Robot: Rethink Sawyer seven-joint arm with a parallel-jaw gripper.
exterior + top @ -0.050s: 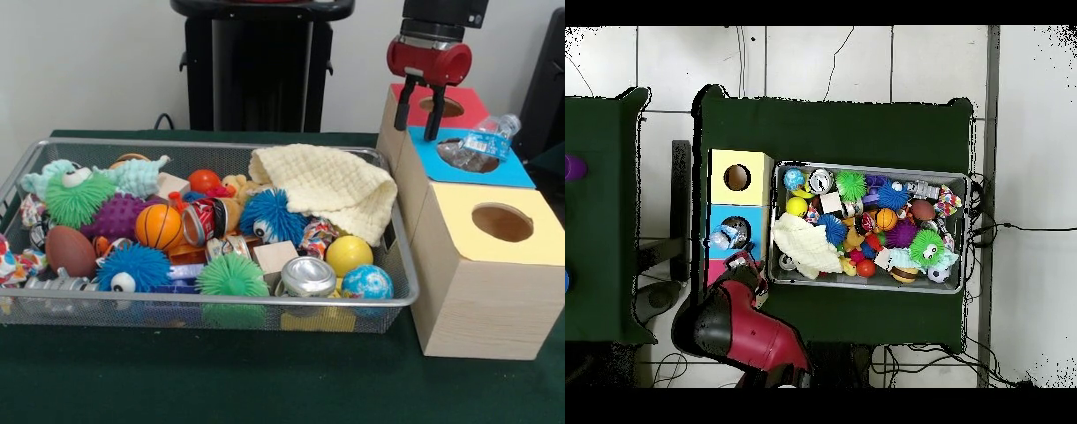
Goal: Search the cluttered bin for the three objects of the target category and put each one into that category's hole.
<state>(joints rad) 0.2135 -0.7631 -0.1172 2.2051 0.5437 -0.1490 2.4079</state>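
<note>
- A crushed plastic bottle (484, 141) lies over the hole of the blue-topped box (512, 170), on the right.
- The end effector (421, 112) hangs released and empty just left of it, above the red-topped box (470, 109).
- The mesh bin (265, 305) of toys sits left of the boxes on the green tabletop (221, 380).

The cream waffle-weave cloth (328, 188) draped over the far right corner of the wire mesh bin (396, 249) hides whatever lies beneath it. The red and black arm is cut off by the top edge in the front view, and in the overhead view it covers most of the red-topped wooden box (715, 270). The crushed clear plastic bottle (481, 141) lies over the blue-topped box's (519, 173) hole, mostly concealing it
</note>
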